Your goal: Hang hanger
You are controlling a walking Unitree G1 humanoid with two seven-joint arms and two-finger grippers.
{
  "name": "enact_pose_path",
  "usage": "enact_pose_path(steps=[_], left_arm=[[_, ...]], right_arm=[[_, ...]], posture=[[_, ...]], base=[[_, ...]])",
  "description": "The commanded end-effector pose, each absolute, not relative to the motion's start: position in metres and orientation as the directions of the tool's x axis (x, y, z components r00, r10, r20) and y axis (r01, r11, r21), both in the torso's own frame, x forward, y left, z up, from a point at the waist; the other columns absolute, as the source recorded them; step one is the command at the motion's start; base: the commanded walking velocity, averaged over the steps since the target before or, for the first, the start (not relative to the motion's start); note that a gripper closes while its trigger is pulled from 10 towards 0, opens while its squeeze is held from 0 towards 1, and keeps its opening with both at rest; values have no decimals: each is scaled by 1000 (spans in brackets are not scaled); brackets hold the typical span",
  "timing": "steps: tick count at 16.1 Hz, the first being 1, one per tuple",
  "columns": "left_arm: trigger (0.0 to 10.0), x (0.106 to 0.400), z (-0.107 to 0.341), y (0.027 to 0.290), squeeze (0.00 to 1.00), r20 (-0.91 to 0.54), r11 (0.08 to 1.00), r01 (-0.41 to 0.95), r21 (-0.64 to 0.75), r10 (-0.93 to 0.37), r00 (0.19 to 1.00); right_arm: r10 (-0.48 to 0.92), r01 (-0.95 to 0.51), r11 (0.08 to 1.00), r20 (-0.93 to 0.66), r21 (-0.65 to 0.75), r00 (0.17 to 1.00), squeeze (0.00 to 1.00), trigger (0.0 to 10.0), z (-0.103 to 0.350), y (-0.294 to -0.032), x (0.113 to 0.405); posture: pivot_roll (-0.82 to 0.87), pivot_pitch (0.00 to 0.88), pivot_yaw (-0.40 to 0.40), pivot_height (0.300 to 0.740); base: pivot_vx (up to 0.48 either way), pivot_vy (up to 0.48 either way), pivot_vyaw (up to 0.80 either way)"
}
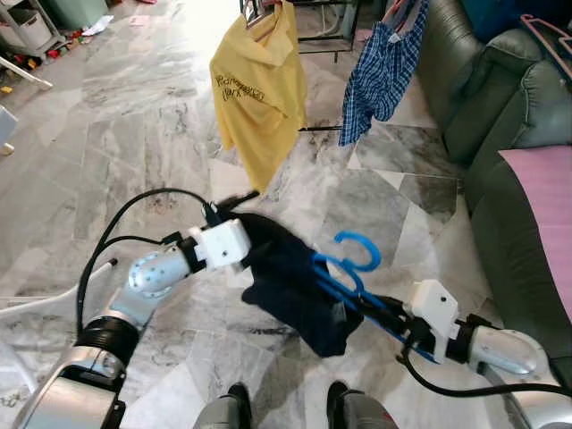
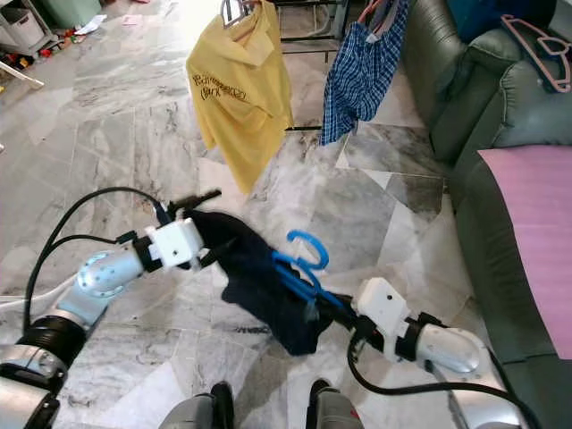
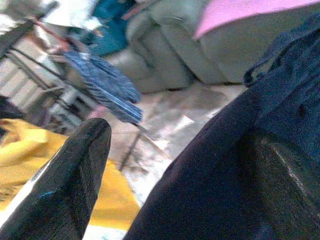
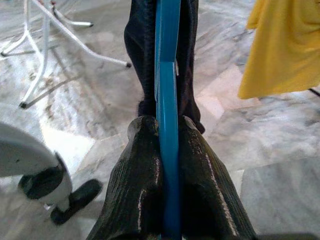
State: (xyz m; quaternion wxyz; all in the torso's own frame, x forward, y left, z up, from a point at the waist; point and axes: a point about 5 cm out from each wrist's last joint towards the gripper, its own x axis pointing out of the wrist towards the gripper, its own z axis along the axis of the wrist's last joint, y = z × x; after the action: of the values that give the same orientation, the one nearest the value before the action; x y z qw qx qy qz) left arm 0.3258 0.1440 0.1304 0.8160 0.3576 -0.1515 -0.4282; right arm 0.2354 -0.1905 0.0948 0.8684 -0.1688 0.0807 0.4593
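Blue plastic, thin and smooth, is what the right gripper point(image 4: 167, 145) has clamped between its two black fingers, closed tight on the lower bar of the hanger point(image 1: 350, 268), whose hook point(image 1: 359, 248) curls upward in front of the robot, well above the marble floor point(image 1: 134, 134). A dark navy garment point(image 1: 295, 286) is draped over the hanger and sags off it in a soft heap. The left gripper point(image 1: 234, 206) is at the garment's upper edge with its fingers spread: one finger point(image 3: 70, 185) stands free of the cloth while the dark fabric lies against the other, so it looks to be propping or spreading the cloth, not pinching it. I would judge the hanger light and stiff but slippery in a hard pinch, and liable to swing with the cloth's weight hanging off one side. The bar near the hook seems the steadiest hold. Ahead, a yellow shirt point(image 1: 259, 89) and a blue checked garment point(image 1: 384, 71) hang from a drying rack point(image 1: 322, 40), beside a green sofa point(image 1: 492, 107).
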Motion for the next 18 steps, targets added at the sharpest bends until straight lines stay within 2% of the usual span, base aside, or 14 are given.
enact_pose_path(steps=[1, 5, 6, 7, 8, 11, 15, 17, 18], left_arm=[[10000, 321, 123, 145, 0, -140, 292, 652, 700, -839, 526], [10000, 317, 112, 147, 0, -266, 175, 729, 662, -854, 447], [9137, 317, 112, 148, 0, -274, 168, 738, 654, -856, 438], [3255, 315, 106, 149, 0, -319, 132, 773, 621, -858, 402], [196, 313, 104, 149, 0, -331, 121, 784, 609, -859, 390], [0, 311, 98, 155, 0, -383, 91, 817, 570, -850, 362], [0, 310, 93, 160, 0, -430, 75, 848, 525, -837, 340], [0, 313, 96, 161, 0, -411, 98, 827, 554, -831, 374], [0, 318, 103, 161, 0, -375, 133, 789, 599, -824, 424]], right_arm=[[821, -861, 464, -264, -208, 506, 0, 10000, 101, -180, 230], [860, -912, 354, -311, -204, 404, 0, 10000, 104, -176, 222], [861, -916, 332, -324, -225, 392, 0, 10000, 106, -176, 222], [859, -917, 286, -349, -278, 374, 0, 10000, 114, -178, 226], [855, -914, 268, -363, -304, 371, 0, 10000, 117, -179, 229], [829, -889, 188, -419, -418, 372, 0, 10000, 131, -184, 238], [813, -842, 164, -413, -514, 410, 0, 10000, 143, -184, 249], [795, -795, 173, -394, -582, 461, 0, 10000, 147, -185, 257], [786, -756, 212, -352, -619, 508, 0, 10000, 154, -186, 264]], posture=[[-116, 243, 80, 740], [-119, 243, 84, 740], [-121, 244, 86, 740], [-122, 245, 88, 740], [-122, 245, 89, 740], [-122, 250, 91, 740], [-118, 253, 93, 740], [-117, 254, 94, 740], [-118, 256, 96, 740]], base=[[0, 0, 0], [0, 0, 0], [0, 0, 0], [0, 0, 0], [0, 0, 0], [0, 0, 0], [0, 0, 0], [0, 0, 0], [0, 0, 0]])
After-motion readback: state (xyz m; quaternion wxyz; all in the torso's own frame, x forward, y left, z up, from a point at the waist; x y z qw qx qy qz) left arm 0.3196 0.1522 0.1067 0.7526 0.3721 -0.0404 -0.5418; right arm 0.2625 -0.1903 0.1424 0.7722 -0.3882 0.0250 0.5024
